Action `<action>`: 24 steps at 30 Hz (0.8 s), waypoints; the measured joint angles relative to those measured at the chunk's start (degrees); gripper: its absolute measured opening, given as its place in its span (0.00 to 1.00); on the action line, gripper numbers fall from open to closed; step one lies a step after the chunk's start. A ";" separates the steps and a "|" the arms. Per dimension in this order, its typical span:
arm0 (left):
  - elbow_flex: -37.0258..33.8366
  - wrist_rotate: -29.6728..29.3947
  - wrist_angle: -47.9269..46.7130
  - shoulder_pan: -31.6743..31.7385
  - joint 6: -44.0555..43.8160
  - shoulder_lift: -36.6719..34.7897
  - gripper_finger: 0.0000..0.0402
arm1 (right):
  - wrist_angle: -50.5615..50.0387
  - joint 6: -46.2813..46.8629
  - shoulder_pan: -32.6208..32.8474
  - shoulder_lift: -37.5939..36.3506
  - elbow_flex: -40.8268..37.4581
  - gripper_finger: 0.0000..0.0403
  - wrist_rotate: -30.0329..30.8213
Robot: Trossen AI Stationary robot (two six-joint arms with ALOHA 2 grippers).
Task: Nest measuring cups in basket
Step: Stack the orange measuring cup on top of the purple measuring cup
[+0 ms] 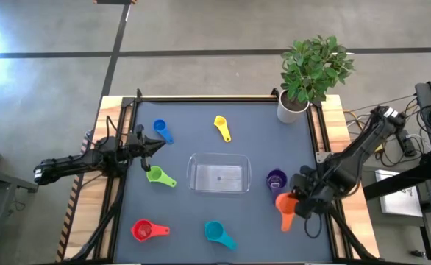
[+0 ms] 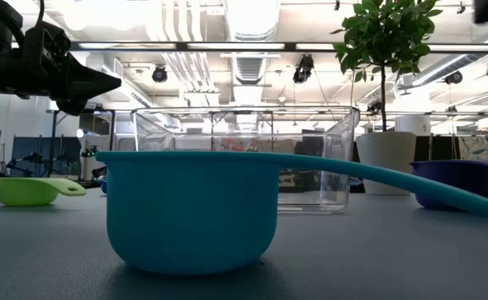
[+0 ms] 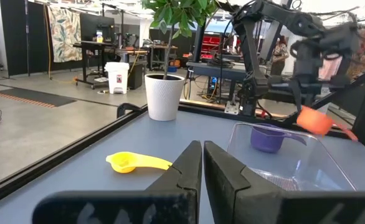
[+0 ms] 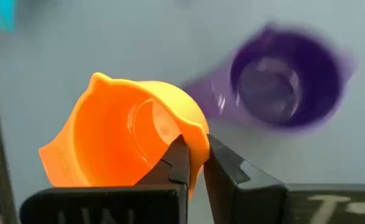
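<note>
Pinching the rim of the orange cup [image 4: 126,134] between its two fingers, the right tool [image 4: 195,155] holds it off the bench [image 1: 259,221] at the right side, the cup tipped on its side. Just beside it on the bench stands the purple cup [image 1: 276,179], between the tool and the basket [image 1: 218,174]. The clear basket sits mid-bench with no cup in it.

The left tool [image 3: 202,163] hangs over the left side of the bench, its fingers drawn close with only a narrow gap and nothing between them. Near it lie the blue cup [image 1: 161,130] and the green cup [image 1: 159,177]. The yellow cup [image 1: 221,126] is at the far edge, the red cup [image 1: 146,230] and teal cup [image 1: 217,233] at the near edge. A potted plant [image 1: 311,73] stands at the far right corner.
</note>
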 joint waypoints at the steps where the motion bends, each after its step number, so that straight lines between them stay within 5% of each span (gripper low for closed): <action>1: 0.00 0.00 0.01 -0.02 0.00 0.02 0.00 | -0.39 -1.42 -1.26 -1.11 0.35 0.04 0.68; 10: 0.00 0.00 0.02 -0.02 0.01 0.02 0.00 | -9.85 -12.48 -19.49 -8.25 0.60 0.04 0.67; 17: 0.00 0.00 0.00 -0.01 0.01 0.02 0.00 | -8.41 -23.43 -32.51 -8.47 -0.01 0.04 -10.52; 24: 0.00 -0.02 0.02 0.00 0.00 0.00 0.00 | -3.97 -29.49 -37.30 -5.61 -1.04 0.04 -17.59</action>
